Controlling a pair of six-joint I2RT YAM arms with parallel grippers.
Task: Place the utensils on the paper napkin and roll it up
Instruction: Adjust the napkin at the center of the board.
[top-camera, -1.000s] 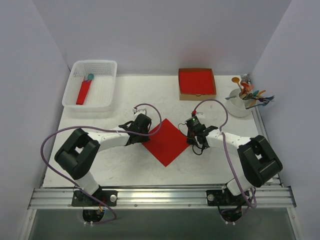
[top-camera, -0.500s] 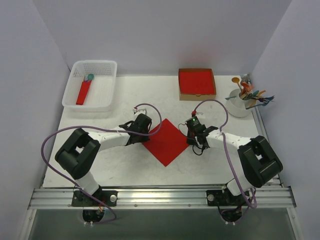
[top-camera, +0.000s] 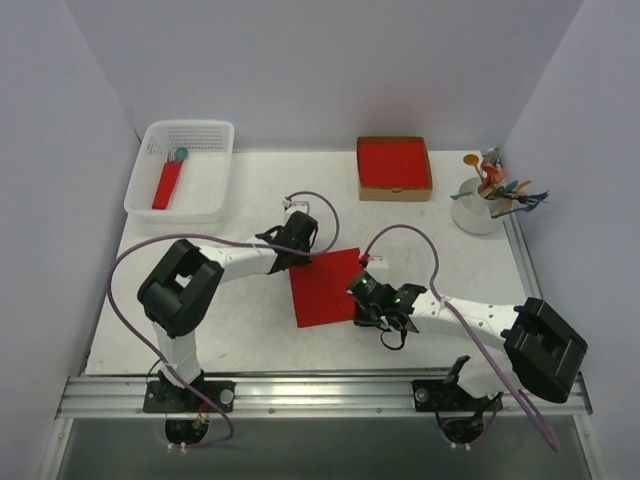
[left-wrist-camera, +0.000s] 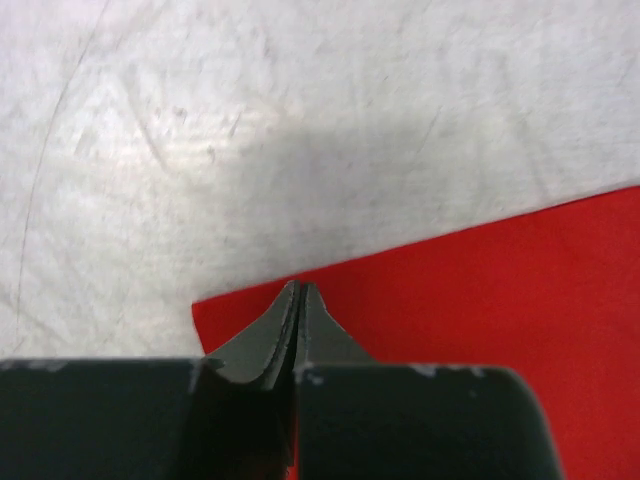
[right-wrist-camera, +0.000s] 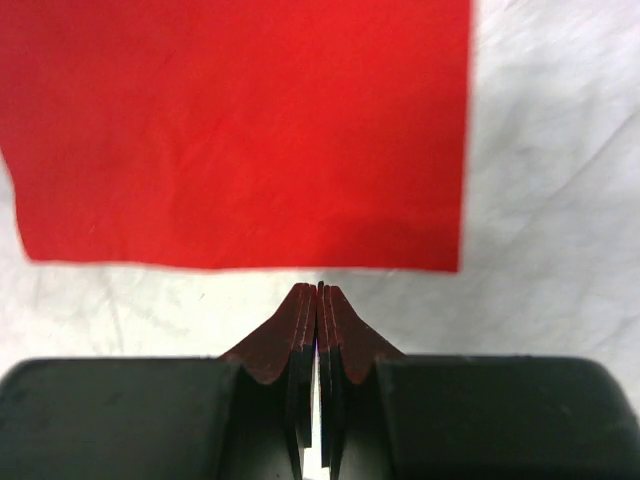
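Observation:
The paper napkin (top-camera: 325, 287) lies flat on the white table as a bright red square, its sides slightly askew to the table edges. My left gripper (top-camera: 303, 256) is shut, and its tips sit over the napkin's far left corner (left-wrist-camera: 480, 300). In the left wrist view the closed left gripper (left-wrist-camera: 300, 287) shows nothing between its fingers. My right gripper (top-camera: 358, 306) is shut too, at the napkin's near right side. In the right wrist view its tips (right-wrist-camera: 318, 288) rest on bare table just short of the napkin's edge (right-wrist-camera: 240, 130). The utensils can be made out in the top view.
A white basket (top-camera: 205, 135) at the back left holds a red roll with a teal spoon head (top-camera: 167, 183). A cardboard box of red sheets (top-camera: 394, 166) stands at the back centre. A white cup of colourful cutlery (top-camera: 478, 212) is at the back right.
The napkin has turned from a diamond to a nearly square lie. The left gripper moved toward the far corner. The right gripper moved nearer and to the left, along the near right edge.

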